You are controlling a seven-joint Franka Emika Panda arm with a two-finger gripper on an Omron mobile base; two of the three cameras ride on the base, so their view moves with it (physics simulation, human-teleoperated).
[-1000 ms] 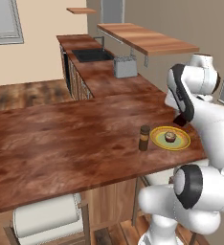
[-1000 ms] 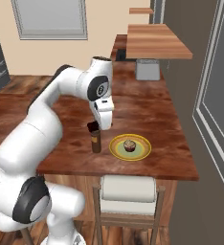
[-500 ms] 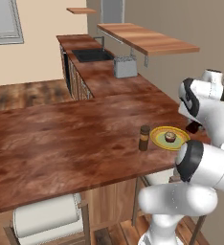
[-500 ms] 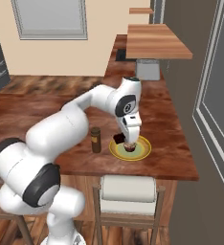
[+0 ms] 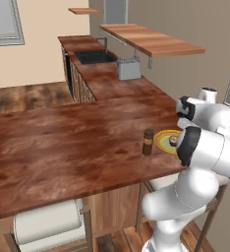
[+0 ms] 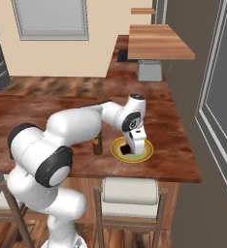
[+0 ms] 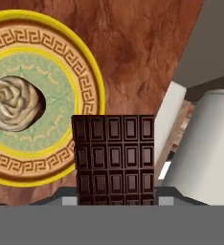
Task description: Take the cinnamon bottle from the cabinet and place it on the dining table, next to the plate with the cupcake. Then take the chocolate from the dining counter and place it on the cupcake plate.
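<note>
Beside the hidden hand in the left base view stood the cinnamon bottle (image 5: 148,141) by the plate (image 5: 164,141), while in the right base view the gripper (image 6: 133,147) hung over that plate (image 6: 145,154), and in the hand view it pinched the chocolate (image 7: 114,159), long axis along the fingers, overlapping the rim, the cupcake (image 7: 14,104) off to one side.

Dark chocolate (image 7: 115,158) overlaps the yellow plate's (image 7: 87,67) rim beside the cupcake (image 7: 16,103).

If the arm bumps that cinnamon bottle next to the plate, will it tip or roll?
The cinnamon bottle stands upright, tall and narrow, so a high knock would probably tip it. Being cylindrical, it would likely then roll on the smooth dining table, perhaps toward the plate.
</note>
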